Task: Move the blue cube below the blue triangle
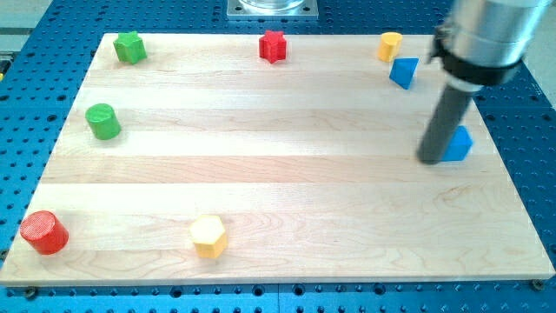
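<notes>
The blue cube [459, 144] lies near the board's right edge, partly hidden behind my rod. The blue triangle [404, 71] lies above it and a little to the left, near the view's top right. My tip [432, 158] rests on the board right against the cube's left side; whether it touches the cube I cannot tell.
A yellow block [390, 44] sits just above the blue triangle. A red star [273, 46] and a green block [130, 47] lie along the top edge. A green cylinder [103, 121] is at left, a red cylinder [43, 232] at bottom left, a yellow hexagon [209, 236] at bottom.
</notes>
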